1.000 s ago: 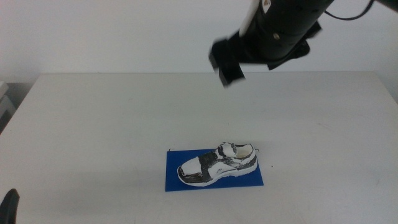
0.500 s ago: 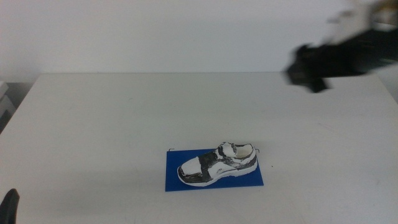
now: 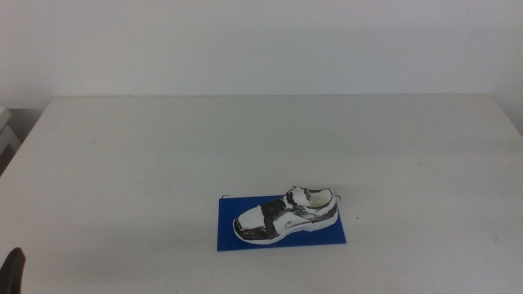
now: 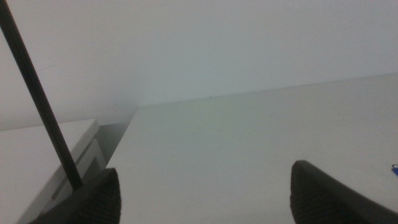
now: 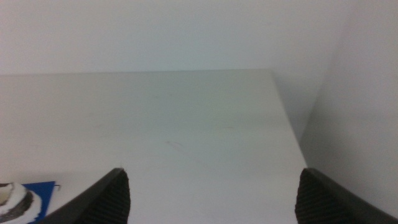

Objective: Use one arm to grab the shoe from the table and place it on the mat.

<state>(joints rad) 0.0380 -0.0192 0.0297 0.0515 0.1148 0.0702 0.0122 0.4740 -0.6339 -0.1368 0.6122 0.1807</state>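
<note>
The shoe (image 3: 286,216), a small black-and-white sneaker with a white sole and dark toe, lies on its sole on the blue mat (image 3: 333,233), in the near middle of the white table (image 3: 163,155). Its toe points toward the left side of the middle view and its heel toward the right. The shoe sits wholly within the mat's outline, with blue showing along the near edge and at both ends. Nothing touches the shoe.

The right gripper (image 5: 211,199) is out of the middle view; its own wrist view shows its two dark jaws spread wide apart with nothing between them, above the table near its right edge, with a corner of the mat and a bit of the shoe at the edge of the picture. The left gripper (image 4: 205,199) shows only as a dark tip at the bottom left corner of the middle view; in its wrist view its jaws likewise stand wide apart and empty over the table's left part, a black cable (image 4: 37,93) crossing the picture.
</note>
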